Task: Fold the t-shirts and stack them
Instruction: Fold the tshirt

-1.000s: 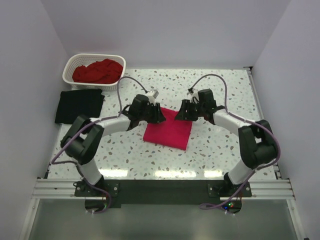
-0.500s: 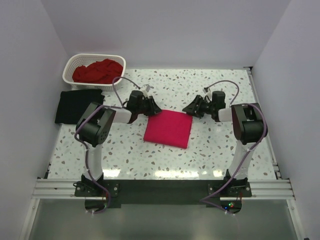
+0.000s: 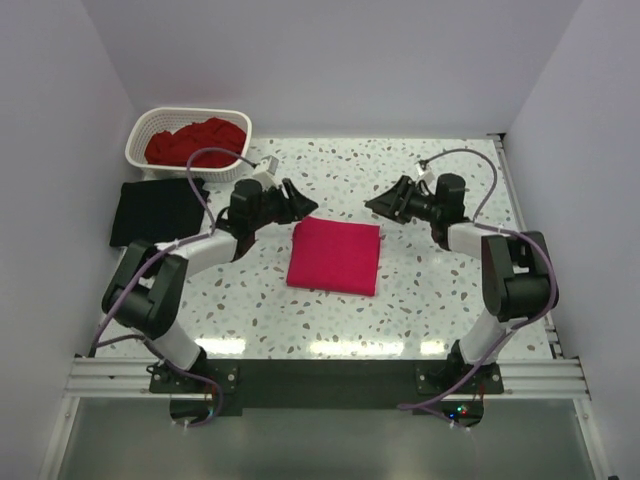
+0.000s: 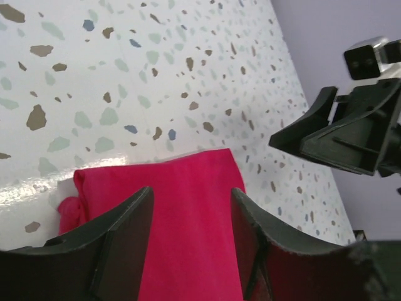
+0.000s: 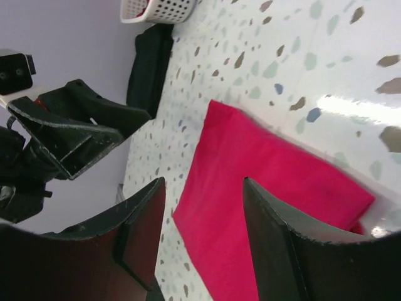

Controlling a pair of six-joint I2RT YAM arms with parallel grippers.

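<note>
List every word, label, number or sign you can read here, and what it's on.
None. No print, label or sign shows on the folded bright pinkish-red t-shirt, the folded black t-shirt, the darker red t-shirt in the white plastic lattice basket, or the speckled table.

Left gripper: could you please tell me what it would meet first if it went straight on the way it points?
Probably the speckled table beyond the pink t-shirt, framed between the open fingers of the left gripper; depth is unclear.
</note>
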